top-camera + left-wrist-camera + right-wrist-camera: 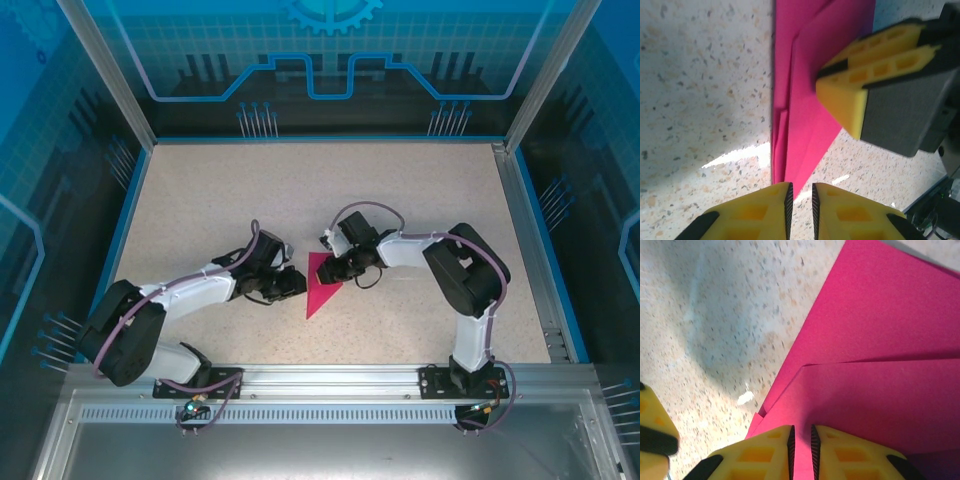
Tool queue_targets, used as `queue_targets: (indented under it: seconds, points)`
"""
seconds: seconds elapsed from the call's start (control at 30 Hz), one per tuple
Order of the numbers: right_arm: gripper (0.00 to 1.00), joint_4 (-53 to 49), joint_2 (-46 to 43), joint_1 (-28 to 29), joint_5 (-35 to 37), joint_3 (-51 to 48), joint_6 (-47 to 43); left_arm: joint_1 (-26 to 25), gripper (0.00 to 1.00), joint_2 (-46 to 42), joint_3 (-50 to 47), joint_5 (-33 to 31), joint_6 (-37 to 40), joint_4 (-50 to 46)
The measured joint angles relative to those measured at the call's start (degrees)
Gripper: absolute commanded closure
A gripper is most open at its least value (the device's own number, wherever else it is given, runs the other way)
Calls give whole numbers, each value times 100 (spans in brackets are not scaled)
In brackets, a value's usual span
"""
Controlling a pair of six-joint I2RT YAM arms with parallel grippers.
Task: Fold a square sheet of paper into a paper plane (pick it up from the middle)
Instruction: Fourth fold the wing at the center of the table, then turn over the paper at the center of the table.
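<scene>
The magenta sheet of paper point(322, 290) lies flat on the table, folded into a pointed wedge with overlapping flaps point(880, 340), its tip toward the near edge. My left gripper point(298, 282) sits at the paper's left edge. Its jaws point(800, 195) stand a narrow gap apart, with the paper's tip point(810, 100) just ahead and bare table between them. My right gripper point(335, 272) is over the paper's upper right corner. Its jaws point(801, 437) are also a narrow gap apart above the top flap, gripping nothing. In the left wrist view the right gripper's fingers point(855, 95) rest over the paper.
The speckled beige table point(250, 200) stretches behind and to both sides of the paper. A metal rail point(350, 378) runs along the near edge and blue panels wall the cell. The two grippers are very close to each other over the paper.
</scene>
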Motion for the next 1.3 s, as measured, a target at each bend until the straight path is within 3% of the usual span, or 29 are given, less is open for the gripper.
queue_targets:
  seconds: [0.1, 0.37, 0.57, 1.1, 1.3]
  points:
    - [77, -291, -166, 0, 133, -13, 31, 0, 77, 24, 109, -68, -2, -2]
    - [68, -503, -1158, -15, 691, -444, 507, 0, 61, 264, 304, -87, 17, 4]
    - [61, -437, -1768, -295, 992, -1161, 1211, 0, 61, 496, 431, -85, 63, 0]
    - [57, -59, -1246, -444, 629, -1228, 2109, -2, 61, 1329, 1032, -131, 321, -282]
    - [66, -72, -1207, -457, 573, -1209, 2186, -2, 63, 1539, 1150, -151, 398, -345]
